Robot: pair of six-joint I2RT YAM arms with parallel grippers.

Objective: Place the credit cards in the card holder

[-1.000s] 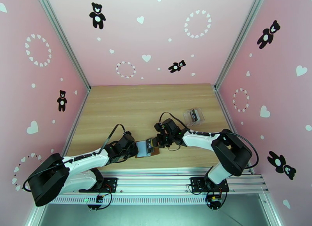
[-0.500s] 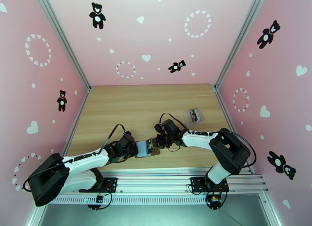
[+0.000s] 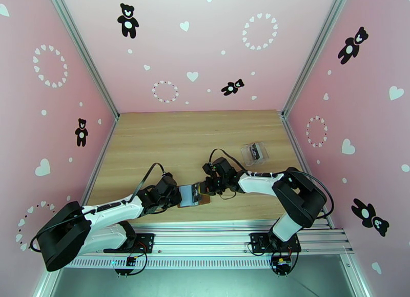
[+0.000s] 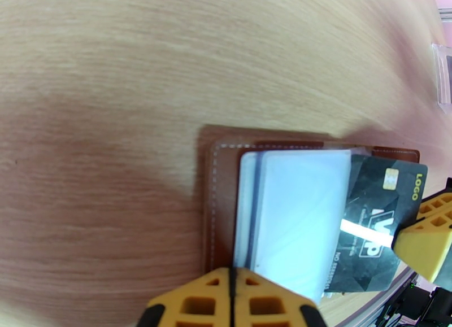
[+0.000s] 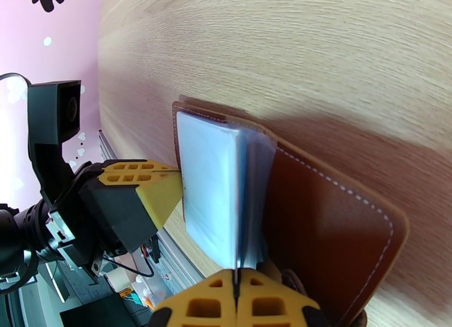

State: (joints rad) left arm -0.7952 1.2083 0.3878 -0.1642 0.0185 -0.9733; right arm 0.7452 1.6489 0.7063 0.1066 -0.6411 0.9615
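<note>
The brown leather card holder (image 3: 190,194) lies open on the table near the front edge, its greyish pockets (image 4: 294,215) facing up. A black credit card (image 4: 376,215) with pale VIP print sits partway inside a pocket, its chip end sticking out on the right. My right gripper (image 5: 236,274) is shut on that card's outer edge, and one of its yellow fingertips (image 4: 421,246) shows in the left wrist view. My left gripper (image 4: 231,271) is shut on the near edge of the card holder's pockets. In the top view the left gripper (image 3: 179,195) and right gripper (image 3: 205,187) flank the card holder.
A clear plastic box (image 3: 254,153) with a dark card inside stands behind and to the right of the right gripper; its corner (image 4: 443,79) also shows in the left wrist view. The aluminium rail (image 3: 215,226) runs along the table's front edge, just below the card holder.
The right arm's elbow has shifted slightly left, and its gripper has edged a little toward the card holder. The left arm has stayed put.
</note>
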